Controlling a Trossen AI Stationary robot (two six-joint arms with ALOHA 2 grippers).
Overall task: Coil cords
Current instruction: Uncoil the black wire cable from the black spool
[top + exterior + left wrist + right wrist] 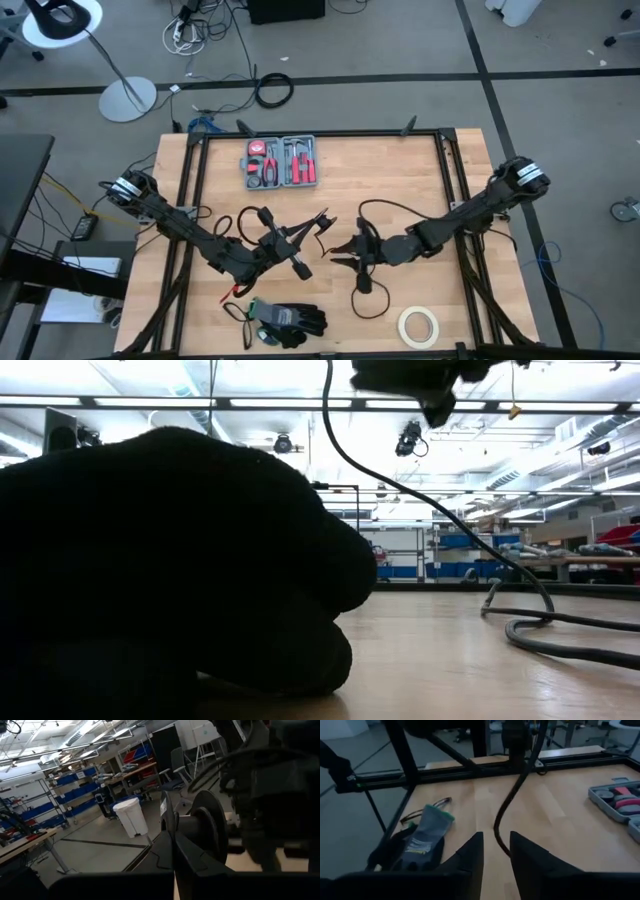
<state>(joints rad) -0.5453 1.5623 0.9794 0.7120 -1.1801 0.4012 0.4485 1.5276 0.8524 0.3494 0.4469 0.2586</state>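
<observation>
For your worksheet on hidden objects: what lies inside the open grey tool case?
The open grey plastic tool case holds red-handled and black-handled hand tools side by side in moulded slots. Anything beneath those tools is covered.

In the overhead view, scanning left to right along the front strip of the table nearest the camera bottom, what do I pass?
Black gloves → loop of the black cord → roll of masking tape.
</observation>
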